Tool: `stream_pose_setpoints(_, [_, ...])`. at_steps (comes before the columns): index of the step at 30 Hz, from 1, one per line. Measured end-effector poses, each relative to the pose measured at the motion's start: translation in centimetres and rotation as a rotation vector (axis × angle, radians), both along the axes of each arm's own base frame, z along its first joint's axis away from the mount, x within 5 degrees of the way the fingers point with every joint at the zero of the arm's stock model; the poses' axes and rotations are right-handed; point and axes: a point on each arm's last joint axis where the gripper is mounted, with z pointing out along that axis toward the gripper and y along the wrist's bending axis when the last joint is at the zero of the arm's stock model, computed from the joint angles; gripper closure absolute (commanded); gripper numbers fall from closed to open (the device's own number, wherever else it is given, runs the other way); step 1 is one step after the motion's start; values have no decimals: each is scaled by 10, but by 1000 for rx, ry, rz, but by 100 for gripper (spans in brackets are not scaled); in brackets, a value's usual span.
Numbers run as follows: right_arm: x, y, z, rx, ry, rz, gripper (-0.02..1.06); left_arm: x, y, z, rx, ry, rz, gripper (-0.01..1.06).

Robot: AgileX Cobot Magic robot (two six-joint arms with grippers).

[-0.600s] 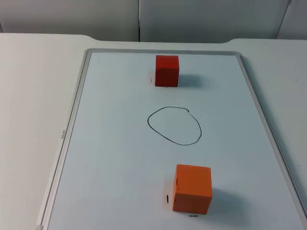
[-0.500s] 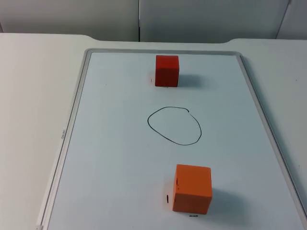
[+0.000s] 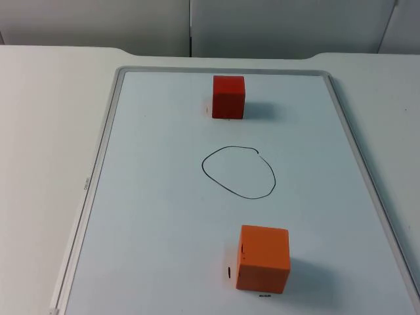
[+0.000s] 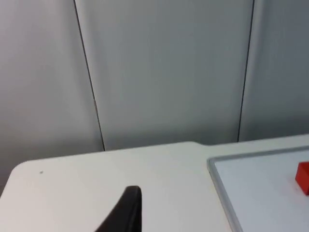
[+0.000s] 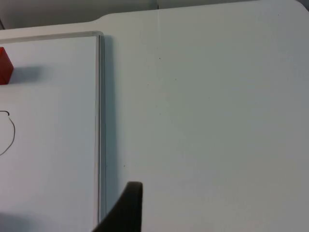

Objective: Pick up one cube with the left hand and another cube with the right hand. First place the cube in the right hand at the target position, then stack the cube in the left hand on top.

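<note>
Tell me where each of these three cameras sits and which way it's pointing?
Top view: fixed above, looking down and forward at the whiteboard, red cube, drawn circle and orange cube; nothing of the robot.
Left wrist view: on the left arm, facing the grey wall across the table's edge; one black fingertip.
Right wrist view: on the right arm, looking down at the table beside the whiteboard; one black fingertip.
Shared: all three see the whiteboard's frame and the red cube.

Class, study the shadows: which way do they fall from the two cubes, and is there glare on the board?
Top view: the red cube casts a soft shadow to the picture's right; the orange cube does too; no glare on the whiteboard. Right wrist view: the same shadow beside the red cube.
</note>
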Motion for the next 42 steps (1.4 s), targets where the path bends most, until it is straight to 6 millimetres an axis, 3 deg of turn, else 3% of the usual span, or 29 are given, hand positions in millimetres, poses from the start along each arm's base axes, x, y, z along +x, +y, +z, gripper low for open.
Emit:
stream_pose_setpoints(5, [0,0,0,0,0,0,0,23,-2,24,-3,-31,0,0])
stream_pose_setpoints(9, [0,0,0,0,0,0,0,65,-6,58,-13,-78,-6,0])
stream_pose_setpoints(10, [0,0,0,0,0,0,0,65,-6,58,-13,-78,-6,0])
stream_pose_setpoints(13, [0,0,0,0,0,0,0,108,-14,76,-22,-47,-50,0])
stream_pose_setpoints(14, [0,0,0,0,0,0,0,108,-14,76,-22,-47,-50,0])
stream_pose_setpoints(18, [0,0,0,0,0,0,0,169,-27,77,-34,26,-139,0])
stream_pose_setpoints(19, [0,0,0,0,0,0,0,169,-27,77,-34,26,-139,0])
stream_pose_setpoints(22, [0,0,0,0,0,0,0,224,-48,65,-13,97,-223,0])
stream_pose_setpoints(23, [0,0,0,0,0,0,0,224,-48,65,-13,97,-223,0])
stream_pose_setpoints(27, [0,0,0,0,0,0,0,284,-85,30,4,217,-313,0])
stream_pose_setpoints(28, [0,0,0,0,0,0,0,284,-85,30,4,217,-313,0])
stream_pose_setpoints(31, [0,0,0,0,0,0,0,331,-123,-11,-5,348,-379,0])
stream_pose_setpoints(32, [0,0,0,0,0,0,0,331,-123,-11,-5,348,-379,0])
stream_pose_setpoints(35, [0,0,0,0,0,0,0,365,-157,-47,-20,463,-429,0])
stream_pose_setpoints(37, [0,0,0,0,0,0,0,373,-166,-56,-25,492,-438,0])
stream_pose_setpoints(40, [0,0,0,0,0,0,0,401,-195,-91,-43,601,-431,0])
stream_pose_setpoints(42, [0,0,0,0,0,0,0,408,-202,-101,-54,631,-422,0])
